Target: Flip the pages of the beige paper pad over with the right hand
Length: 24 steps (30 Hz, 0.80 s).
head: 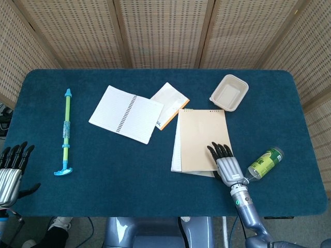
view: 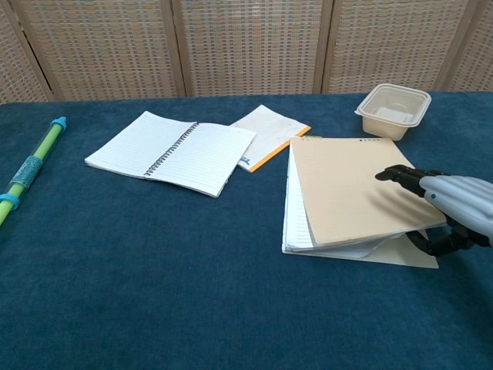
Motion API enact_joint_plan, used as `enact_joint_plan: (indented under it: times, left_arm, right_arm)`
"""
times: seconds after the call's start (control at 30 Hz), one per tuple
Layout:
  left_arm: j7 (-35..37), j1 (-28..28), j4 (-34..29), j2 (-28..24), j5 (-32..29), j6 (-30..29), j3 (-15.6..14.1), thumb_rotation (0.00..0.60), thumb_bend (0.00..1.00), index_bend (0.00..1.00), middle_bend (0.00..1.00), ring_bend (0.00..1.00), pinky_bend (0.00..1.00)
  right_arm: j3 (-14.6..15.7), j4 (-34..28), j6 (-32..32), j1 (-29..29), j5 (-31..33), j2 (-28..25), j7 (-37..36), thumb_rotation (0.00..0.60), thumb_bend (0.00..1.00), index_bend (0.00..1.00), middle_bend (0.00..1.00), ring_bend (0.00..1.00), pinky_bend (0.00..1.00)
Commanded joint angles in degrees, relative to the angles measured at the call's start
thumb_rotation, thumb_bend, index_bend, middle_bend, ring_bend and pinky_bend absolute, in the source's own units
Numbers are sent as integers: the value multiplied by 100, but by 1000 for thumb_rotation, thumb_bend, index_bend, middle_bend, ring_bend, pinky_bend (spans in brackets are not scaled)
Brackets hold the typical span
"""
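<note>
Fingers (view: 400, 175) of right hand (head: 227, 166) grip beige paper pad (head: 199, 139) pages; can (head: 265, 162) beside.

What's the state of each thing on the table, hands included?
beige paper pad: near corner of pages lifted off backing
right robot hand: pinches the lifted pages
left robot hand: open, idle
spiral notebook: open flat
tray: upright
green can: on its side

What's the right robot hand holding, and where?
The right robot hand pinches the beige paper pad's top pages at their near right corner, lifting them off the backing.
</note>
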State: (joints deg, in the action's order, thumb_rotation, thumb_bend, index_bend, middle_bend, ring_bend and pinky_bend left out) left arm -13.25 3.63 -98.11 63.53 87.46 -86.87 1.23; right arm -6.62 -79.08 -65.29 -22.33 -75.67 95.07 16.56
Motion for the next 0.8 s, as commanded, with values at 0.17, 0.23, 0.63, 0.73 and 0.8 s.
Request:
enact_joint_plan:
  times: [0.17,0.23,0.63,0.73,0.8]
  left_arm:
    - [-24,8,0,6,7,24,-12,600,35,0,0,0,0]
    - [-29,8,-3,8,15,20,-14,600,35,0,0,0,0]
    - [-3,16,-6,8,33,36,-25,600,35,0,0,0,0]
    - [-9,19,-9,15,36,45,-30,600,35,0,0,0,0]
    - [-13,21,-9,19,40,46,-30,600,35,0,0,0,0]
  right_arm:
    - [-6,-137,10,-85,31,-6,259,600,521,37,0,0,0]
    - [-23,-162,33,-110,66,4,316,600,502,37,0,0,0]
    - [-218,-111,137,-319,375,149,687,600,630,69,0,0,0]
    - [-239,-81,148,-361,429,197,730,600,651,79,0,0,0]
    - [-235,-61,168,-380,451,215,730,600,629,80,0,0,0]
